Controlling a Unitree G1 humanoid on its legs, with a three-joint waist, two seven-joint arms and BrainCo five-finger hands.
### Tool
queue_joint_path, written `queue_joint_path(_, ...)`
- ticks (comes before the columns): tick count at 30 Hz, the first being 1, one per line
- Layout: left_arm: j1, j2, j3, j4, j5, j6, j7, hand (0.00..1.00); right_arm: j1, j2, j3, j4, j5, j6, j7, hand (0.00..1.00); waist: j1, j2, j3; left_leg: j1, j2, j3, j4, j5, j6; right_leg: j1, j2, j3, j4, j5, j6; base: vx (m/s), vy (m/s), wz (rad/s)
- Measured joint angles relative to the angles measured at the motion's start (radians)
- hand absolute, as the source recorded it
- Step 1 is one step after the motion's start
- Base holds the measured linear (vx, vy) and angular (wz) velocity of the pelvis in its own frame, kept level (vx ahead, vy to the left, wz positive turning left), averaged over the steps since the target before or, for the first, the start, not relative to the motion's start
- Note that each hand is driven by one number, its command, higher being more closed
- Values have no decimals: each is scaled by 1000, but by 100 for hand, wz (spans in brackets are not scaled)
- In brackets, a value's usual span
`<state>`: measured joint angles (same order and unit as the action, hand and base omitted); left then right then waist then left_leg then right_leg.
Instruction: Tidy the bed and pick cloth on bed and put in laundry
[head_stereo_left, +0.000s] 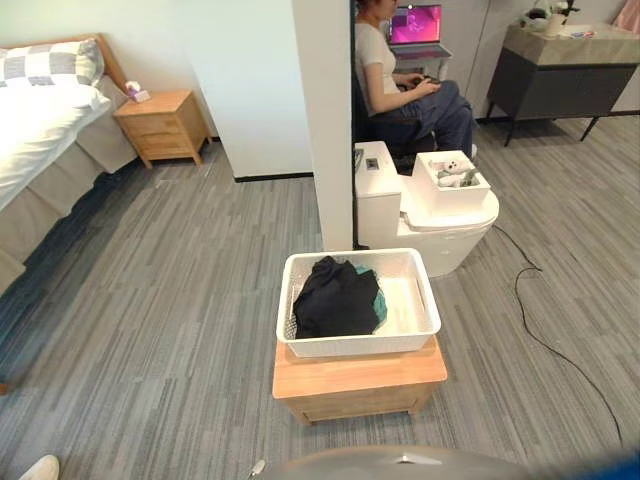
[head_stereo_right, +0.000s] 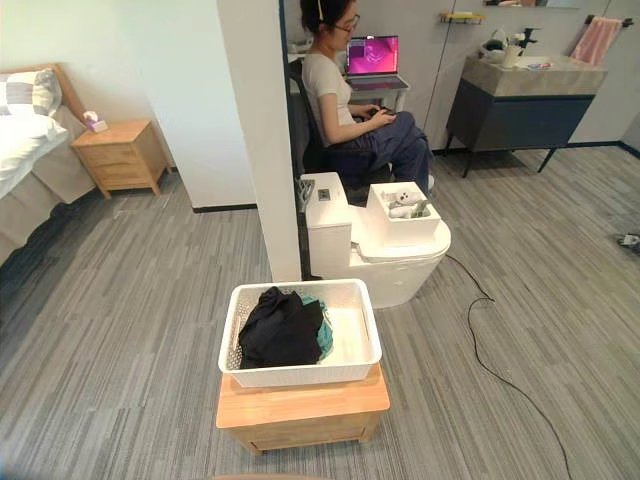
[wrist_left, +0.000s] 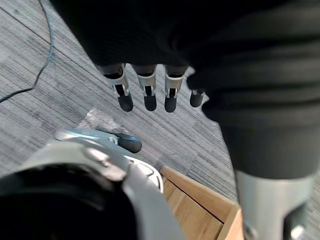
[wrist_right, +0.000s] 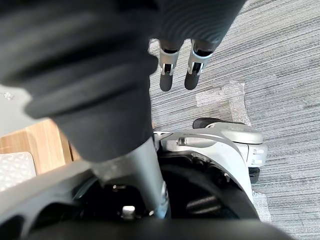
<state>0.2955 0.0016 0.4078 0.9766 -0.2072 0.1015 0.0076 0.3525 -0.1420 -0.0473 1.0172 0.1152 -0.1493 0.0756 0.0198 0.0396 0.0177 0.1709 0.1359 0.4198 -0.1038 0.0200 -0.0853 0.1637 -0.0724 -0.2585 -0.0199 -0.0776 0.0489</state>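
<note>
A dark cloth (head_stereo_left: 335, 298) lies heaped in the left half of a white basket (head_stereo_left: 360, 346), over a bit of teal cloth (head_stereo_left: 379, 305). The basket sits on a low wooden tabletop (head_stereo_left: 360, 376) straight ahead of the robot, about midway between its arms. The bed (head_stereo_left: 40, 135) stands well apart at the far left, on the left arm's side, and no loose cloth shows on its visible part, so the laundry step looks done. The left hand (wrist_left: 148, 87) and right hand (wrist_right: 168, 67) hang by the robot's sides, fingers straight and pointing at the floor, holding nothing.
</note>
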Motion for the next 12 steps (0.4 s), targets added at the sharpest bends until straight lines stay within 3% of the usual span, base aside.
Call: queue_joint_path(12, -31, 39, -106, 29, 2, -8, -2, 0, -17, -9, -2, 42, 1, 1, 13, 0, -9, 10, -21, -15, -8, -33, 0, 6, -4, 3, 4, -19, -19, 1, -1, 26, -6, 5)
